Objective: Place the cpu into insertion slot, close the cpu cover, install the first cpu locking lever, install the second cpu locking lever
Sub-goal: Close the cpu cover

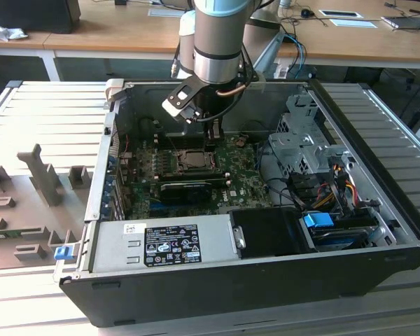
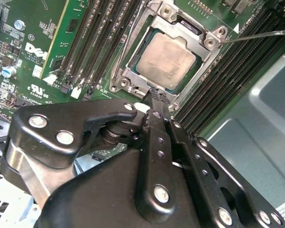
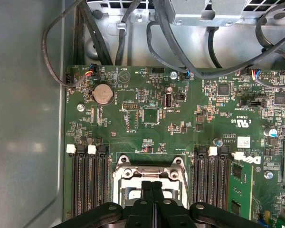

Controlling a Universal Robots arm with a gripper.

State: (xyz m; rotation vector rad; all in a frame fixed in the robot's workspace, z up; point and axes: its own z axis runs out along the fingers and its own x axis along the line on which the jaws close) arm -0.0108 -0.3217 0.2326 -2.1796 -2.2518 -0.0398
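The cpu (image 2: 166,61) lies flat in the insertion slot (image 2: 176,90), its pale metal face showing. The silver cpu cover (image 2: 128,70) lies down around it as a frame. A thin metal locking lever (image 2: 261,34) sticks out from one corner of the socket. My gripper (image 2: 156,93) is shut with nothing between its black fingers, and its tip hovers at the socket's edge. In the exterior view the gripper (image 1: 213,133) hangs just behind the insertion slot (image 1: 190,160). In the first wrist view the gripper (image 3: 152,184) sits over the cpu cover (image 3: 149,172).
The green circuit board (image 1: 246,180) lies inside an open black computer case (image 1: 217,287). Black memory slots (image 2: 97,42) flank the socket on both sides. Cables (image 3: 180,52) run along the case wall. A drive cage (image 1: 301,143) and power supply (image 1: 164,245) stand nearby.
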